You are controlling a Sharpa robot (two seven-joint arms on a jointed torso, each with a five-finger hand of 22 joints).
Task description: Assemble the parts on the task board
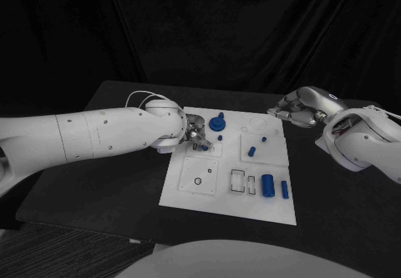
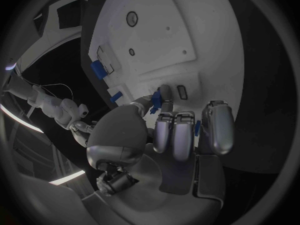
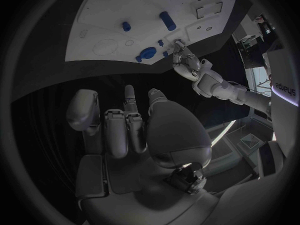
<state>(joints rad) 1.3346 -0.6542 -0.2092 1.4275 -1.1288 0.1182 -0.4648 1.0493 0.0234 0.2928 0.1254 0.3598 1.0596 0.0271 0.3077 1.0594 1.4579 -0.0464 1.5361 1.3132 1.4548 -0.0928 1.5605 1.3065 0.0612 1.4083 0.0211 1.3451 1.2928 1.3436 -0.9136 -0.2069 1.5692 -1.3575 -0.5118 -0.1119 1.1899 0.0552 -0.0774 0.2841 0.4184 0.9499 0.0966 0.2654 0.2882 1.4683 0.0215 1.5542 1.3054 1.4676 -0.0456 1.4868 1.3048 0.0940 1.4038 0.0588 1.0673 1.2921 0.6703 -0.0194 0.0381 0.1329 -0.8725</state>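
Left robot hand [image 1: 194, 134] pinching small blue part [image 2: 155, 104] over task board [image 1: 225, 200], axis unclear, right robot hand [image 1: 297, 112] curled empty.

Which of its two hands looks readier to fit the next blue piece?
Left. The left hand is over the board, pinching a small blue part. The right hand hangs beyond its far corner.
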